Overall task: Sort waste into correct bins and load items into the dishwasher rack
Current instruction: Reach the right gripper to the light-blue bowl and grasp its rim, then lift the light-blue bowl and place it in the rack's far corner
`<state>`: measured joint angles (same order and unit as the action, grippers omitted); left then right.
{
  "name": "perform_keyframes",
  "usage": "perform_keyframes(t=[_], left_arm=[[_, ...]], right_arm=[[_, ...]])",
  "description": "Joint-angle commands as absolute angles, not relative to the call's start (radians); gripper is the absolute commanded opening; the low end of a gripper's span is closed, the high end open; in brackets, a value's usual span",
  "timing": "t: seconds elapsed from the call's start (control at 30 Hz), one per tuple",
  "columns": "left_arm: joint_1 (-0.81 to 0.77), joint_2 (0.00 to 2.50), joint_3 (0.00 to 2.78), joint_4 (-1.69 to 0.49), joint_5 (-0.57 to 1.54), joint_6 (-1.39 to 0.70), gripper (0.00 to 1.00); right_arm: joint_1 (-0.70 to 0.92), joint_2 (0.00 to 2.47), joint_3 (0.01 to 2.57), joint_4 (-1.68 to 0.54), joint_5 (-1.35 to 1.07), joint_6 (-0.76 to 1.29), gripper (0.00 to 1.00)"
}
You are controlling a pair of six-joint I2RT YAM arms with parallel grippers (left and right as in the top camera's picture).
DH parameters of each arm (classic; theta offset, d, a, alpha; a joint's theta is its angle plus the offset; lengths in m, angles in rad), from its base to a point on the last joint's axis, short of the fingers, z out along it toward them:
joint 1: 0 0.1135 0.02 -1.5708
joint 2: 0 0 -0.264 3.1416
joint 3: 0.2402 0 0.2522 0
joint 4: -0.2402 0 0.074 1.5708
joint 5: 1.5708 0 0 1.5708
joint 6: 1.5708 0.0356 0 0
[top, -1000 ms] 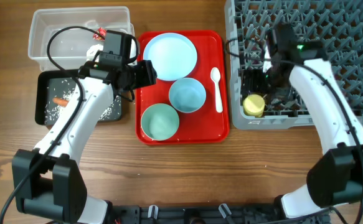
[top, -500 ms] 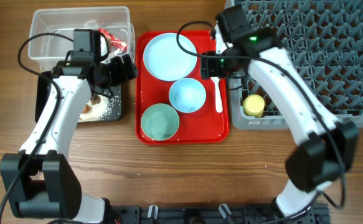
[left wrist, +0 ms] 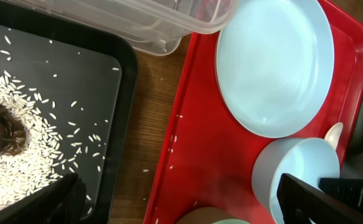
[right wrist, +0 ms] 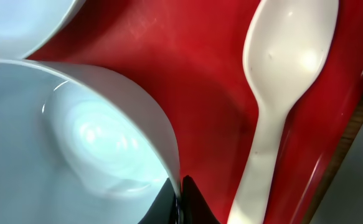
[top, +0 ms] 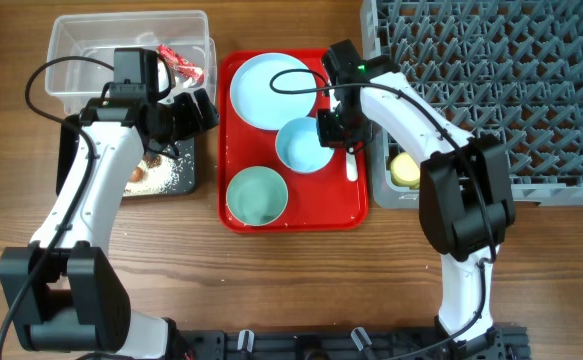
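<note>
Presently the right pincer (top: 333, 128) is down over the red tray (top: 236, 215), its two fingers set close on either side of the rim of the pale blue bowl (top: 301, 148). In the wrist view the thin wall runs straight in between the dark tips, so it looks clamped on that rim, though the contact sits at the very edge of the frame. The bowl's hollow lies to the pincer's left, upright on the tray. Just to the pincer's right, apart from the bowl, lies the white spoon (right wrist: 281, 74), scoop pointing away from the fingertips, handle running back alongside them. Beyond the pincer, away from the robot, the pale blue plate (top: 266, 90) lies flat on the tray. Nearer the robot and further left stands the mint-green bowl (top: 257, 195). Off to its right, past the tray's edge, the yellow cup (top: 404, 168) rests in the near corner of the grey rack (top: 531, 90).

The left pincer (left wrist: 187, 199) hangs with its fingers spread wide and nothing between them. Beneath it run the rim of the black tub (left wrist: 122, 124), a strip of wooden table (left wrist: 150, 124) and the tray's left edge. To its left, in the black tub, loose rice (left wrist: 38, 162) lies around a brown lump (left wrist: 0, 127). Ahead of it stands the clear tub (top: 81, 45), with the red-and-white wrapper (top: 181, 65) inside
</note>
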<state>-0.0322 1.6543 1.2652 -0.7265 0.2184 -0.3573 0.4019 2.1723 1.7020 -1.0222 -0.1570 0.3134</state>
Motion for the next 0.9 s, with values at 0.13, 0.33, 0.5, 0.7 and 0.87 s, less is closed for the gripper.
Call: perform_keyframes(t=[0.13, 0.33, 0.5, 0.7, 0.87], left_arm=[[-0.028, 1.636, 1.264, -0.727, 0.234, -0.355, 1.0], [-0.028, 1.636, 1.264, -0.727, 0.234, -0.356, 1.0], [-0.028, 1.636, 1.264, -0.727, 0.234, -0.355, 1.0], [-0.028, 1.636, 1.264, -0.727, 0.234, -0.356, 1.0], [-0.028, 1.636, 1.264, -0.727, 0.234, -0.356, 1.0]], right_arm=[[0.384, 2.091, 1.751, -1.08, -0.157, 0.288, 0.05], [0.36, 1.839, 1.817, -1.021, 0.281, 0.274, 0.04], [0.359, 1.86, 1.793, -0.699, 0.832, 0.223, 0.04], [0.318, 2.016, 1.785, -0.079, 0.957, -0.242, 0.04], [0.257, 2.169, 1.785, 0.257, 0.967, -0.516, 0.04]])
